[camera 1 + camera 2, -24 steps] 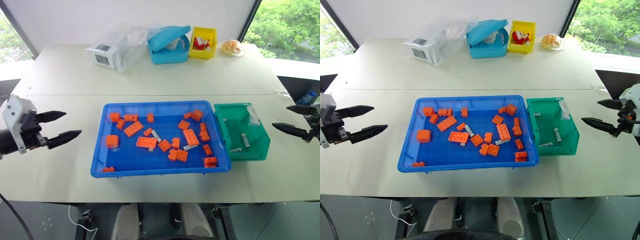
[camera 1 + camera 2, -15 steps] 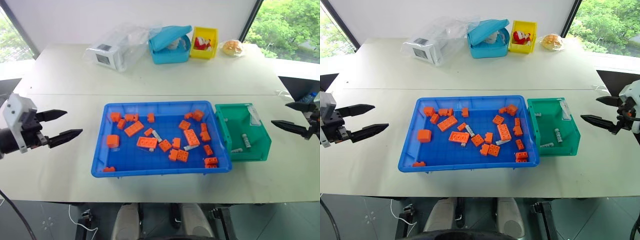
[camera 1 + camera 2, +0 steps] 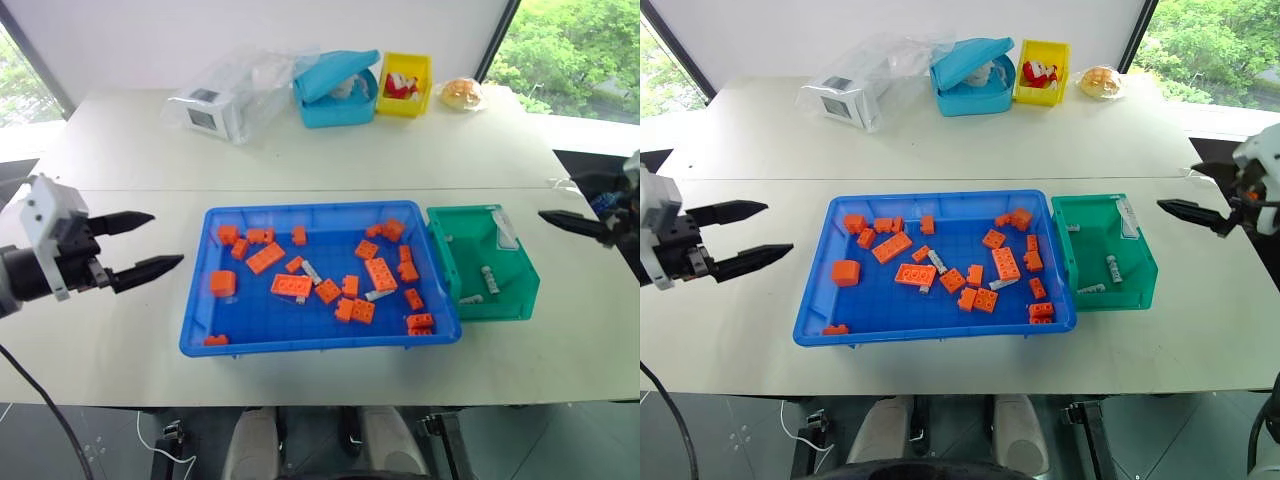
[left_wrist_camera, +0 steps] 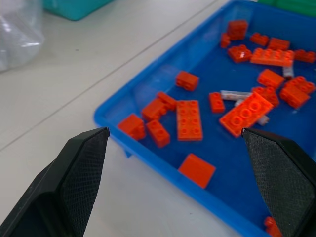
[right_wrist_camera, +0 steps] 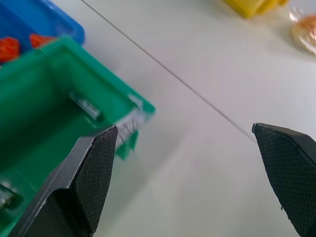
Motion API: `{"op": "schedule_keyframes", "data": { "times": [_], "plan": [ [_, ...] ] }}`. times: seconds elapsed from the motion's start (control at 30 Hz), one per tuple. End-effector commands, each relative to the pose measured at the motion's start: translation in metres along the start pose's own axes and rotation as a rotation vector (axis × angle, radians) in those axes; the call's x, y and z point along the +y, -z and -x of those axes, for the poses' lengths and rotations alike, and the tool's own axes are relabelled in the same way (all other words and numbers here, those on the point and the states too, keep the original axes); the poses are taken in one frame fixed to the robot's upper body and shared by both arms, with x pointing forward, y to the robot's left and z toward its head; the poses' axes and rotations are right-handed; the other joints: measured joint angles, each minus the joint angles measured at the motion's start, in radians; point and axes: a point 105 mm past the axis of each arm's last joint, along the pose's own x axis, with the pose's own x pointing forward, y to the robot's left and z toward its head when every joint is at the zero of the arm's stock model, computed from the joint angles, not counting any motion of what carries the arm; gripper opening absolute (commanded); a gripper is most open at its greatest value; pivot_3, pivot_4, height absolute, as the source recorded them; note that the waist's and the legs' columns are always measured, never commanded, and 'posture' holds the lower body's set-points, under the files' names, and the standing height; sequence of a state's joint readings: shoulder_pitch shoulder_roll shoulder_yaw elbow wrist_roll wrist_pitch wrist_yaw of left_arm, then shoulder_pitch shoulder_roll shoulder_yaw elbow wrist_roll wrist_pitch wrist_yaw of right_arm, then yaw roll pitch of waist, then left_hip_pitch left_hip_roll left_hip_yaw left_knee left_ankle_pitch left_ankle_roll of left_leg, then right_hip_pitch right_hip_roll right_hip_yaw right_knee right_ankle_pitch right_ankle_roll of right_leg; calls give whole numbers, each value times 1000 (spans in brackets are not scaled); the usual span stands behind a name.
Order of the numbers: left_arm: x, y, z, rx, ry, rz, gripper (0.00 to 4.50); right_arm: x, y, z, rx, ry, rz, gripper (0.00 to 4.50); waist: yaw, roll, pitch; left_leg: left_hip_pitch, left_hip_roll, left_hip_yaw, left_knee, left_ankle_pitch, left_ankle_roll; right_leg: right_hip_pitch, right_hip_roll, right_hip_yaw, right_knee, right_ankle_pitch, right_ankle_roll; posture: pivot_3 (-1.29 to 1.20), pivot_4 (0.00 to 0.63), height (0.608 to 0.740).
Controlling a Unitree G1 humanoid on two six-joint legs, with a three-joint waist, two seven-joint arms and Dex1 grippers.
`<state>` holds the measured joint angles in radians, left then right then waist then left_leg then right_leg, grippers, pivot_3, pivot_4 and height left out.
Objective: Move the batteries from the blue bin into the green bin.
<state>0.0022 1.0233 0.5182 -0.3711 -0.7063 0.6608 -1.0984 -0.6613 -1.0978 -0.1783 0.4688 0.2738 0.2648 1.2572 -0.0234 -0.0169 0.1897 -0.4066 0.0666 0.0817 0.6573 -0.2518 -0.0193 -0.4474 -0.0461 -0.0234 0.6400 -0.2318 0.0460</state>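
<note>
The blue bin [image 3: 250, 318] lies mid-table, strewn with orange bricks [image 3: 381, 273]. Among them lie silver batteries [image 3: 313, 271], another [image 3: 381, 294] near the bin's right side; three batteries show in the left wrist view. The green bin [image 3: 470, 255] touches the blue bin's right end and holds batteries [image 3: 491, 279]. My left gripper [image 3: 167, 238] hovers open just left of the blue bin, pointing at it. Beyond the green bin's right rim, my right gripper [image 3: 1176, 186] is open and empty above the table. The right wrist view shows a corner of the green bin [image 5: 44, 98].
At the back of the table stand a light-blue lidded box [image 3: 337, 90], a small yellow bin [image 3: 405, 84], a clear bag with a white device [image 3: 225, 100] and a wrapped bun [image 3: 463, 94]. Bare tabletop surrounds both bins.
My left gripper has moved right, closer to the blue bin's left end. My right gripper has shifted toward the back of the table, beside the green bin's far corner. Both stay open.
</note>
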Motion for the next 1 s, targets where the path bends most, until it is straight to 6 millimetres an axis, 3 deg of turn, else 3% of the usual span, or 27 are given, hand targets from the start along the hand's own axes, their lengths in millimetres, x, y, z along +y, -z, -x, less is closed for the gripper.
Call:
{"op": "schedule_keyframes", "data": {
  "times": [0.03,0.13,0.27,0.4,0.6,0.8,1.0],
  "plan": [
    [-20,-15,-6,8,137,-60,4500,32,-55,-27,-102,-149,90,4468,1,0,0,0,0,0,0,0,0,-1,0,0,1,0,0,0,150,736],
    [-29,-19,-9,18,218,-77,4500,73,-80,-61,-123,-293,102,4468,5,0,0,0,0,-1,0,0,0,-2,1,0,5,0,0,0,150,736],
    [-33,-18,-15,41,272,-102,4500,128,-93,-106,-96,-424,129,4468,11,0,0,-2,0,-1,0,0,0,-4,0,0,7,-1,-1,0,150,736],
    [-31,-14,-19,53,287,-107,4500,181,-91,-142,-42,-547,84,4468,10,-1,0,-5,0,0,2,0,0,-7,0,0,8,0,0,0,150,736],
    [-28,-9,-22,59,280,-115,4500,236,-86,-177,19,-636,38,4468,10,-2,-1,-10,0,-1,5,0,0,-12,0,0,9,1,2,0,150,736],
    [-27,-9,-20,59,273,-117,4500,263,-80,-183,54,-694,27,4468,12,-2,-1,-13,0,-2,6,0,0,-13,0,-1,10,2,2,0,150,736],
    [-26,-9,-20,57,269,-116,4500,270,-68,-187,82,-695,40,4468,9,-3,-1,-13,0,-2,7,0,0,-13,0,-2,10,2,2,0,150,736]
  ]
}}
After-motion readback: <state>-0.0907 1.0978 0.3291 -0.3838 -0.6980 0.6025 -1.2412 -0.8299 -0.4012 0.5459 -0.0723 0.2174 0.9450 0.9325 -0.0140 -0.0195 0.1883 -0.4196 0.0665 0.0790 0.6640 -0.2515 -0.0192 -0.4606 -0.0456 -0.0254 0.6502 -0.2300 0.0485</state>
